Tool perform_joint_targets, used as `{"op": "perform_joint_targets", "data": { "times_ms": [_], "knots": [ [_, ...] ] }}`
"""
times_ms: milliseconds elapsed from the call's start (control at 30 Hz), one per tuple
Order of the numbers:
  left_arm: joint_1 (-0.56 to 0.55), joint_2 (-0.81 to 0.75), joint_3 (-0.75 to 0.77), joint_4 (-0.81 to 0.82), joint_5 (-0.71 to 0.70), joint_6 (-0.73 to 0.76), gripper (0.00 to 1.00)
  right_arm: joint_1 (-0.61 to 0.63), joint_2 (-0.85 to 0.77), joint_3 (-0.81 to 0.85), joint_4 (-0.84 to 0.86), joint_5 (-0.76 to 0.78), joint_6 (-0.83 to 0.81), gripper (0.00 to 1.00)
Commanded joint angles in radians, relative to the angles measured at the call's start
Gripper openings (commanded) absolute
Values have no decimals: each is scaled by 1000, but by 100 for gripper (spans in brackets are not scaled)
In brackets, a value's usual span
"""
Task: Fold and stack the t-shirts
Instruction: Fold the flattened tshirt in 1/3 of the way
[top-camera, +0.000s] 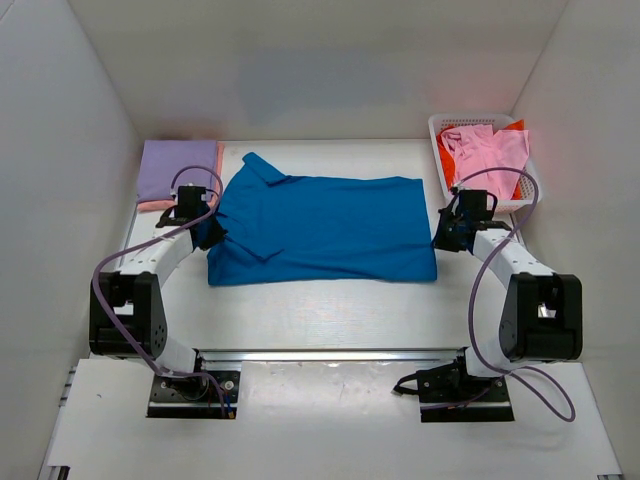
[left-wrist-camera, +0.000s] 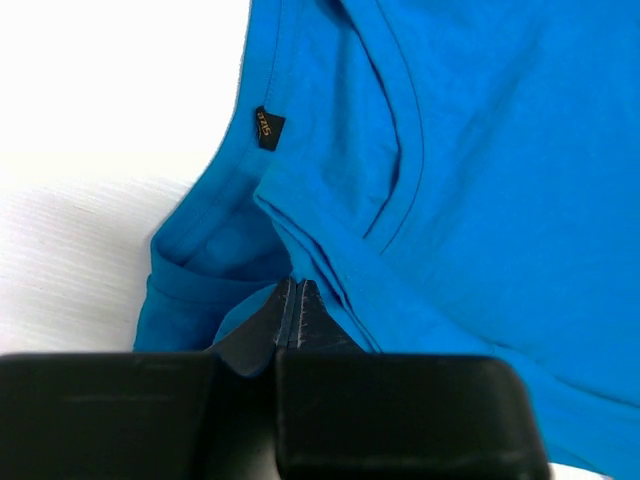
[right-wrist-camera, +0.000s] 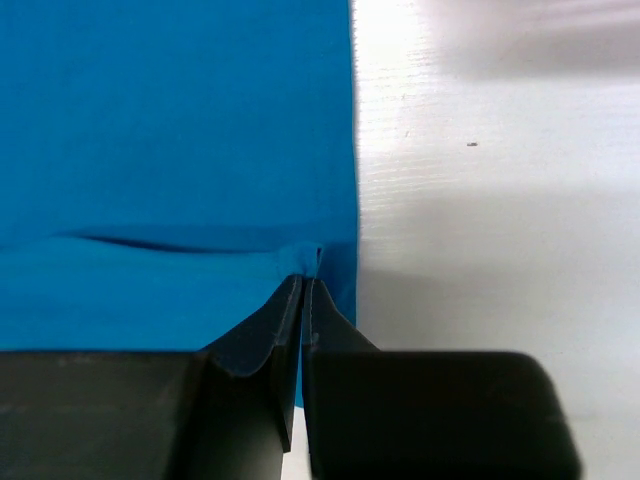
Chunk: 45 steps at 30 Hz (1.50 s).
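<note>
Table (top-camera: 320, 310): collared t-shirt (top-camera: 320, 228) lying across the middle, near side folded over, collar end to the left, hem to the right.

Far left corner: folded t-shirt (top-camera: 178, 170) lying on a second t-shirt (top-camera: 155, 206), whose near edge sticks out beneath. This pile sits just left of the collar end.

Far right corner: basket (top-camera: 440, 128), with heaped t-shirts (top-camera: 490, 150) in it.

Left gripper (top-camera: 207, 232) at the collared t-shirt's left edge, right gripper (top-camera: 443, 238) at its right edge, each clamped on the cloth.
</note>
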Motion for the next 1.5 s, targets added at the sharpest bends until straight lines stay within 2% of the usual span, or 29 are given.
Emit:
{"op": "perform_joint_targets", "data": {
  "times_ms": [0, 633, 667, 700, 767, 800, 833, 867, 933, 1033, 1200, 1333, 1467],
  "knots": [
    [3, -49, 36, -5, 8, 2, 0, -4, -45, 34, 6, 7, -10, 0],
    [6, 3, 84, 14, 0, 10, 0, -28, 49, 77, 26, -5, -43, 0],
    [6, 14, 93, 14, 0, 23, 4, -25, 55, 92, 24, -5, -43, 0],
    [10, 29, 108, 11, 6, 21, 16, -21, 70, 101, 24, -1, -45, 5],
    [12, 45, 128, -18, 5, 24, 33, -13, 84, 121, 10, 27, -50, 20],
    [13, 42, 131, -15, 5, 24, 39, -5, 89, 132, -6, 38, -54, 38],
    [10, 36, 125, -26, -10, 25, 40, 1, 89, 144, -14, 62, -54, 47],
    [10, 30, 121, -34, -15, 22, 40, 10, 87, 140, -32, 87, -57, 49],
    [-11, -10, 76, -52, -26, 19, 37, 16, 60, 135, -49, 116, -56, 47],
    [-46, -64, 6, -54, -41, 10, 35, 54, 26, 92, -34, 96, -42, 27],
    [-95, -56, -63, -35, -81, -9, 34, 100, 46, 49, -10, 33, -10, 21],
    [-161, 22, -25, -58, -153, -6, 34, 146, 119, 75, -2, 29, 12, 17],
    [-217, 118, 27, -112, -227, 8, 37, 166, 205, 111, -54, 26, 24, 22]
  ]
}}
